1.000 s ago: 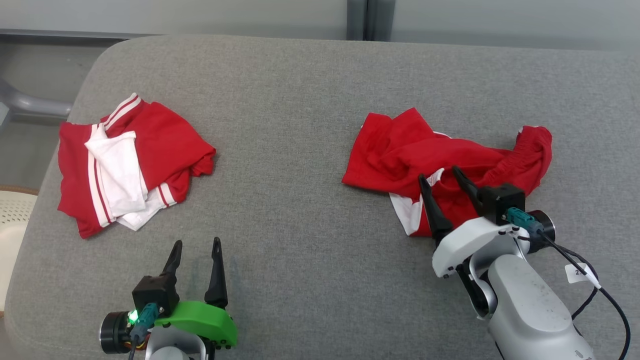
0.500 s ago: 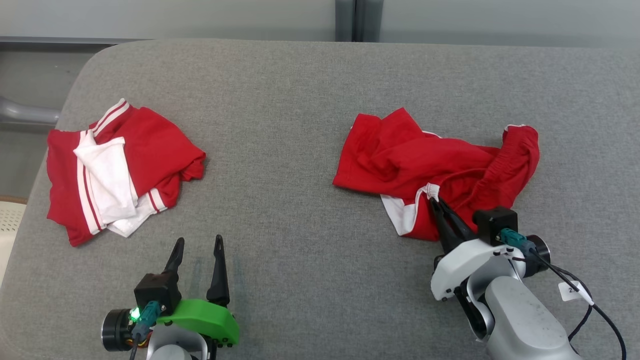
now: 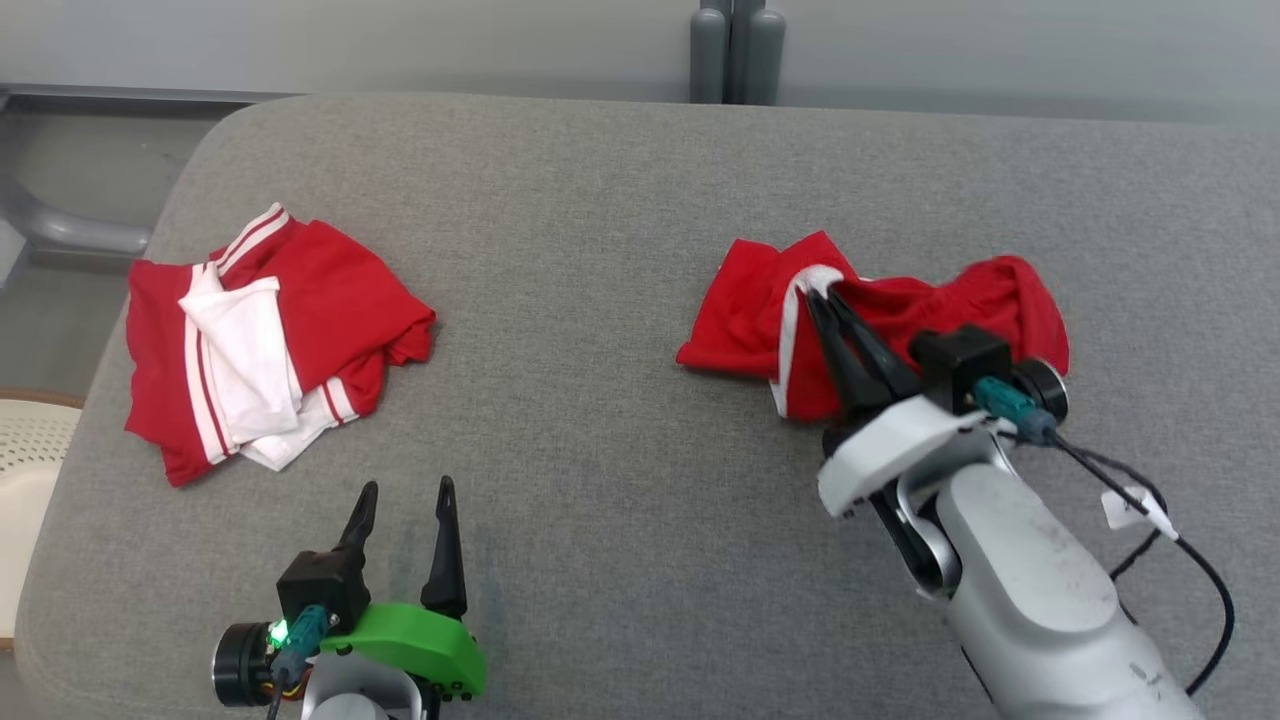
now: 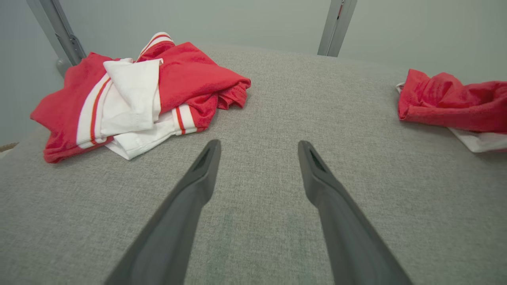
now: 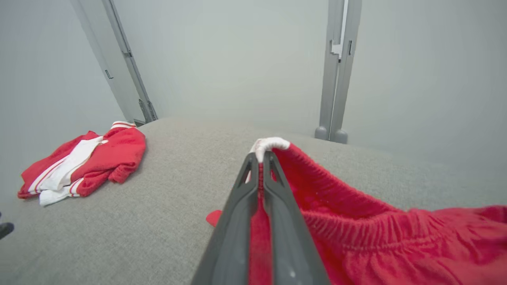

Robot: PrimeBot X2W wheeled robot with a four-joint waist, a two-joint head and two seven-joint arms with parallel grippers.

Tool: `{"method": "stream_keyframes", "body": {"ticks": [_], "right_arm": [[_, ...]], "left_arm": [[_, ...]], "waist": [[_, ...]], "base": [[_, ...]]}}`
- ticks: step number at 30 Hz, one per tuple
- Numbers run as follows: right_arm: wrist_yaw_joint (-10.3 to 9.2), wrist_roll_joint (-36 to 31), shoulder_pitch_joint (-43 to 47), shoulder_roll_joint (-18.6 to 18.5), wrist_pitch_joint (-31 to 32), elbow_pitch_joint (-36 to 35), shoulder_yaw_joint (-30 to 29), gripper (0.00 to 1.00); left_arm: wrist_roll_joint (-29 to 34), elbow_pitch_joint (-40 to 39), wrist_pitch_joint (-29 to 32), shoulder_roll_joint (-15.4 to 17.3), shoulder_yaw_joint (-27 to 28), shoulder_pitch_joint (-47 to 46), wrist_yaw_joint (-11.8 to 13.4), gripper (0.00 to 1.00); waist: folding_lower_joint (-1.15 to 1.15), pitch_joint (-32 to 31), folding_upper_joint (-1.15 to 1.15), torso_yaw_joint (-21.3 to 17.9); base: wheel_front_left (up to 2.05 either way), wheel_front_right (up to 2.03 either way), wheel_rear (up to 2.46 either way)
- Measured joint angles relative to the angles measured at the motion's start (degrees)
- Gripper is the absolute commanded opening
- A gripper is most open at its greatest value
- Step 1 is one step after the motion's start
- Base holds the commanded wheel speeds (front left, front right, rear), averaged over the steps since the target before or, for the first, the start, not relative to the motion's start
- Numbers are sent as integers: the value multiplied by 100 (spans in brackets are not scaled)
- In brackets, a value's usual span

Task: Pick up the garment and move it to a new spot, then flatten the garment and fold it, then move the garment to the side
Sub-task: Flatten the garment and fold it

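Observation:
The garment (image 3: 750, 315) is a pair of red shorts with white trim, bunched on the right of the grey padded table (image 3: 600, 250). My right gripper (image 3: 822, 292) is shut on its white-trimmed edge and holds that edge up off the surface, while the rest trails below. In the right wrist view the fingers (image 5: 237, 206) pinch the white hem, and the garment's (image 5: 376, 237) elastic waistband hangs to the right. My left gripper (image 3: 407, 487) stands open over bare table at the front left, holding nothing (image 4: 257, 144). The garment (image 4: 447, 101) lies far to its right.
A second red and white garment (image 3: 300, 310) lies crumpled at the table's left (image 4: 190, 79), well away from both grippers. Grey posts (image 3: 735, 50) stand behind the table's far edge. A pale woven object (image 3: 25, 440) sits past the left edge.
My right gripper has shut on the garment's white-trimmed edge and lifted it up and away from me, bunching the cloth. The left arm has stayed put. The camera has shifted slightly.

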Motion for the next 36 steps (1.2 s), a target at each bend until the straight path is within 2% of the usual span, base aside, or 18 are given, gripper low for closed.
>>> {"method": "stream_keyframes", "body": {"ticks": [7, 11, 14, 22, 27, 31, 36], "right_arm": [[0, 353, -1154, -26, 0, -734, 753, 0], [0, 468, -1434, 13, -1, -1250, 778, 0], [1, 477, -1359, -9, -1, -1355, 766, 0], [1, 468, -293, -530, -1, -724, 415, 0], [1, 425, 285, -813, 0, -54, 77, 0], [1, 356, 481, -931, 0, 231, -270, 0], [1, 231, 548, -893, 0, 242, -537, 0]], "left_arm": [[-42, 58, -1, 0, -75, 52, -1, 100], [-42, 94, -1, 1, -29, 160, 5, 100], [-55, 88, -1, 2, -4, 240, 26, 100], [-64, 55, -1, 1, 5, 227, 12, 100], [-22, 69, -1, 0, 15, 163, 1, 100], [16, 94, -1, 0, 21, 140, -32, 100], [27, 122, 0, 0, 27, 113, -49, 100]], "waist": [[0, -188, 0, 209], [0, -331, 0, 262], [0, -404, 0, 230], [0, -378, 0, -86], [0, -295, 0, -313], [0, -247, 0, -463], [0, -251, 0, -560]], "base": [[0, 0, 0], [0, 0, 0], [0, 0, 0], [0, 0, 0], [0, 0, 0], [0, 0, 0], [0, 0, 0]]}}
